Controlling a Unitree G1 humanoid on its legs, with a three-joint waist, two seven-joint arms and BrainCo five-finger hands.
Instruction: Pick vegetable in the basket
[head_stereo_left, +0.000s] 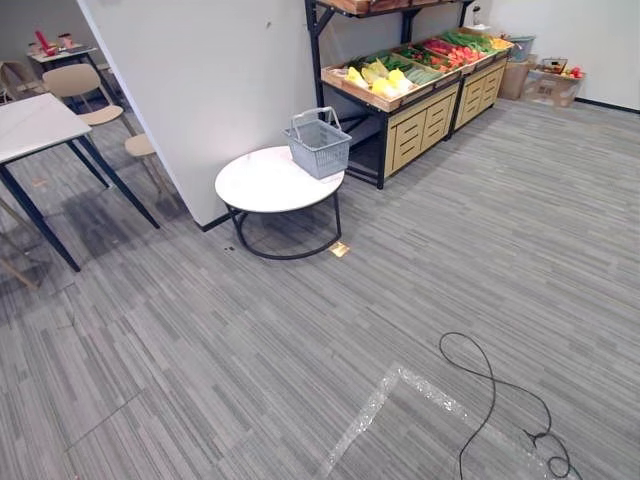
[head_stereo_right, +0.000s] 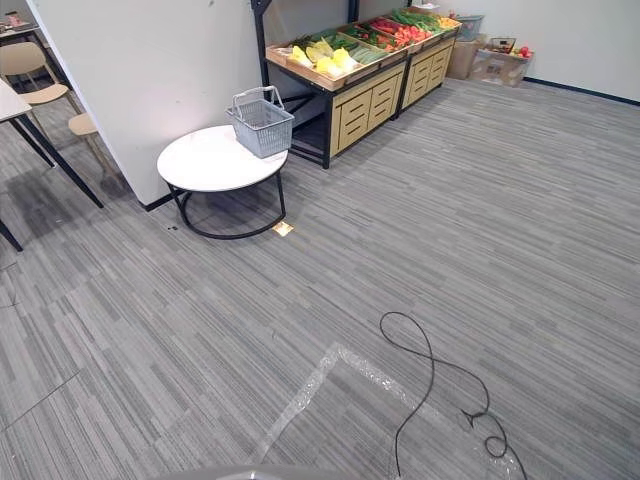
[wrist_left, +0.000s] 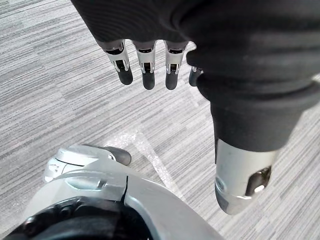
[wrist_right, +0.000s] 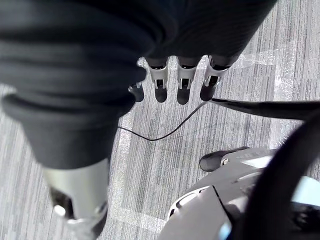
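Observation:
A grey wire basket (head_stereo_left: 319, 143) with its handle up stands on the right rim of a round white table (head_stereo_left: 268, 180), seen again as the basket (head_stereo_right: 261, 123) in the right eye view. Behind it, a wooden produce stand (head_stereo_left: 415, 75) holds yellow, green and red vegetables (head_stereo_left: 378, 78) in sloping trays. My left hand (wrist_left: 145, 60) hangs over the carpet with straight fingers and holds nothing. My right hand (wrist_right: 180, 75) hangs the same way, fingers relaxed and empty. Both hands are far from the basket and the stand.
A white wall panel (head_stereo_left: 200, 80) rises just left of the round table. A white desk (head_stereo_left: 30, 125) and beige chairs (head_stereo_left: 85, 85) stand at the far left. Cardboard boxes (head_stereo_left: 548, 82) sit past the stand. Tape marks (head_stereo_left: 385, 395) cross the grey carpet.

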